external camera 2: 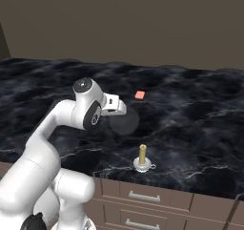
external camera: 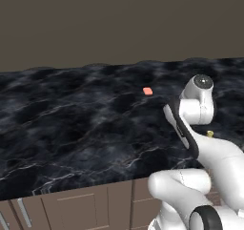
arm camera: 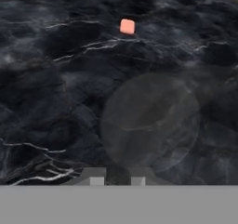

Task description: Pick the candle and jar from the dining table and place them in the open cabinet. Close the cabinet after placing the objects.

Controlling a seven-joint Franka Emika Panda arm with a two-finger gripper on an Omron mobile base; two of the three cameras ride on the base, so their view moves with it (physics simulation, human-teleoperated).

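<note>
The candle [external camera 2: 142, 160], a short yellowish stick in a small round silvery holder, stands upright near the front edge of the dining table [external camera 2: 200, 129]. Its tip [external camera: 210, 134] peeks out behind my arm in the left base view. My gripper [external camera 2: 120, 110] hovers over the black marble top, behind and left of the candle and well apart from it. In the hand view my gripper [arm camera: 118, 177] has its tips close together. A dim see-through grey round shape [arm camera: 151, 121] sits just ahead of them; I cannot tell what it is. The jar is out of view.
A flat salmon-orange piece [external camera 2: 139, 95] lies further back on the table, beyond the gripper, also seen as a small square [arm camera: 127, 26] in the hand view. Taupe drawer fronts with silver handles [external camera 2: 143, 196] run below the table's front edge. A brown wall stands behind.
</note>
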